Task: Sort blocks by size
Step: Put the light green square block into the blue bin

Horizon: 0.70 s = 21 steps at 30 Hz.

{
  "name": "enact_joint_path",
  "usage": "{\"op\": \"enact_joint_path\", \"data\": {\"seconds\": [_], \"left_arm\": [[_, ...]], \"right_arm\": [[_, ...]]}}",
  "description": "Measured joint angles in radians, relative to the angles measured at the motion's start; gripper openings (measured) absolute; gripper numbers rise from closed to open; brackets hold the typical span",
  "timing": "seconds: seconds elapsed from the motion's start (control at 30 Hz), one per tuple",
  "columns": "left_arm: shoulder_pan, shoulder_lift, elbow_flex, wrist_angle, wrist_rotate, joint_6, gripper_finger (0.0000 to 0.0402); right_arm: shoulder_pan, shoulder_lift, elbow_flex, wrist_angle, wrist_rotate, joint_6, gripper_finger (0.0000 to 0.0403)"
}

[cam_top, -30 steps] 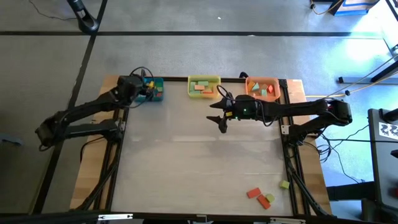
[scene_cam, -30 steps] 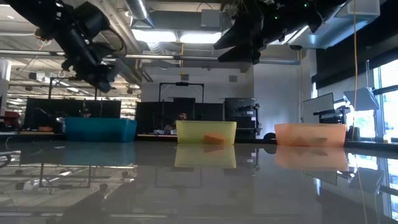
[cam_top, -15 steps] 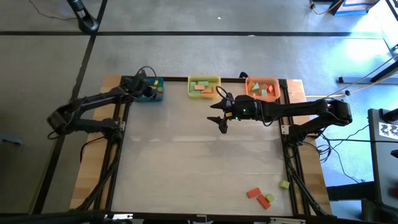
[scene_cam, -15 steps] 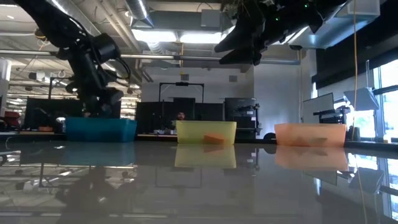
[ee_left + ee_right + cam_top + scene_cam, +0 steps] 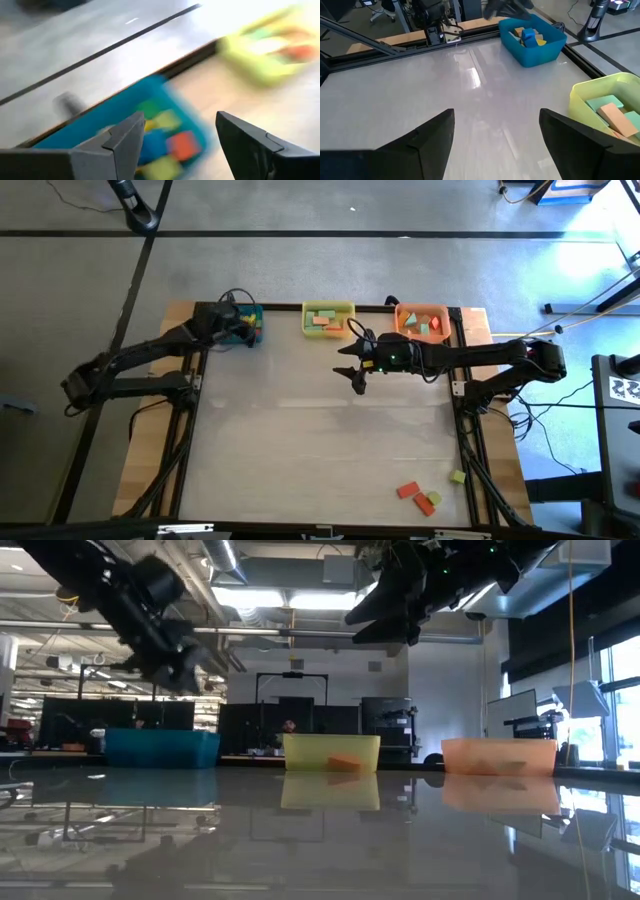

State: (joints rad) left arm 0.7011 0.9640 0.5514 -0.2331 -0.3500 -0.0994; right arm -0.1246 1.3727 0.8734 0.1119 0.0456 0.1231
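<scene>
The blocks (image 5: 425,498) still to be sorted lie in a small cluster at the table's near right corner; others already sit in the blue bin (image 5: 247,323), yellow bin (image 5: 327,318) and orange bin (image 5: 421,321). The left gripper (image 5: 232,326), which dipped to the blue bin half a second ago, has lifted with jaws spread and empty, so probably a block was just dropped there, though the blur hides it. The right gripper (image 5: 356,372) hangs open and empty over mid-table.
</scene>
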Motion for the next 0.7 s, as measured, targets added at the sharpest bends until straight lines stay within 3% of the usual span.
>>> {"op": "enact_joint_path", "data": {"seconds": [0.2,0.4,0.7], "left_arm": [[-0.209,-0.046,-0.001,0.1,0.17,0.035,0.0234],[-0.417,-0.04,-0.005,0.161,0.173,0.027,0.0235],[-0.589,-0.005,-0.005,0.171,0.162,-0.043,0.0235]], "right_arm": [[0.024,-0.018,0.0,-0.078,-0.012,0.006,0.0287],[0.16,-0.092,0.0,-0.286,0.064,0.001,0.0287],[0.357,-0.153,0.0,-0.522,0.201,0.122,0.0287]]}}
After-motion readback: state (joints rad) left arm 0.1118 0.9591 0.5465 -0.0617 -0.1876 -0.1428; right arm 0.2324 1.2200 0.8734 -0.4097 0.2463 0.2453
